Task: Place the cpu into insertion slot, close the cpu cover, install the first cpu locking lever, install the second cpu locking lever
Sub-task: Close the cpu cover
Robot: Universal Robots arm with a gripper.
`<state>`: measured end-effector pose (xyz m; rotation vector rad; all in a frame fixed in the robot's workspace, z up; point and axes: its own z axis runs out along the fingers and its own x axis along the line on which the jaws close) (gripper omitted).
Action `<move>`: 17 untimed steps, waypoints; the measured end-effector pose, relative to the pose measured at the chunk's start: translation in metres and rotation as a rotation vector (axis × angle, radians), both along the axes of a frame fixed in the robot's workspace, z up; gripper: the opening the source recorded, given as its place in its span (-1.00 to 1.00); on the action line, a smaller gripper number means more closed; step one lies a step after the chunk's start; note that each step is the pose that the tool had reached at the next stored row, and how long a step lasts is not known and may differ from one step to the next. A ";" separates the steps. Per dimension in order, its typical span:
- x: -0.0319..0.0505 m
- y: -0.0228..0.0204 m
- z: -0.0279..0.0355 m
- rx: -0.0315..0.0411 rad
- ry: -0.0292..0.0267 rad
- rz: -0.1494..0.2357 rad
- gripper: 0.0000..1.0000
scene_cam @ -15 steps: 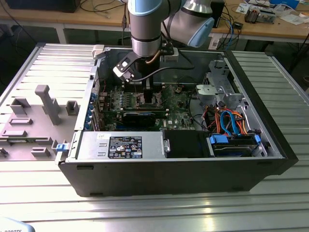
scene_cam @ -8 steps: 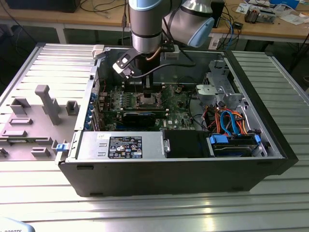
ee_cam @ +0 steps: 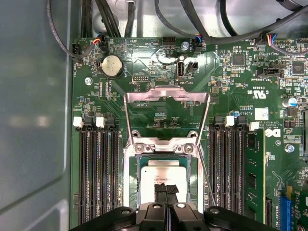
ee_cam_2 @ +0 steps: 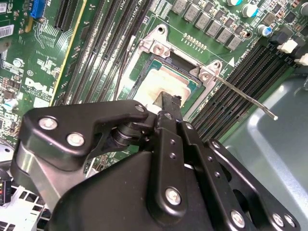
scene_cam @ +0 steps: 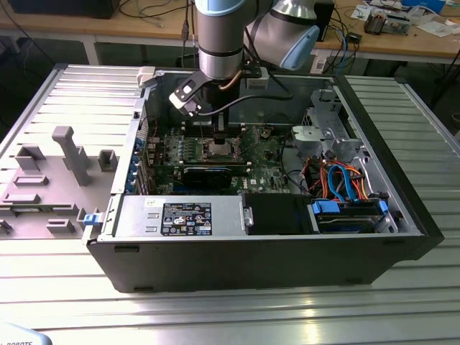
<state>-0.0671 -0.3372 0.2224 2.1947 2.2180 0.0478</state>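
Indoors, my gripper (ee_cam: 166,188), closed and empty, sits over the cpu (ee_cam: 153,173); the computer case (scene_cam: 251,262) rests on a ribbed metal table (scene_cam: 215,316), with a wooden workbench (scene_cam: 424,44) behind.

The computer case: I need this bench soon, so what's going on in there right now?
A Universal Robots arm is reaching into the open computer case with its end effector shut, right over the insertion slot on the green motherboard. The cpu already lies flat in the slot. The cpu cover is swung open, and a thin locking lever sticks out unlatched.
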 end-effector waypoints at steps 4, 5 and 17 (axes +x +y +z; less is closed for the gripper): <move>0.0000 0.0000 0.0001 0.0005 0.0000 0.000 -0.79; 0.0000 0.0000 0.0001 0.0006 0.0000 0.000 -0.79; 0.0000 0.0000 0.0063 0.0007 0.0000 0.000 -0.79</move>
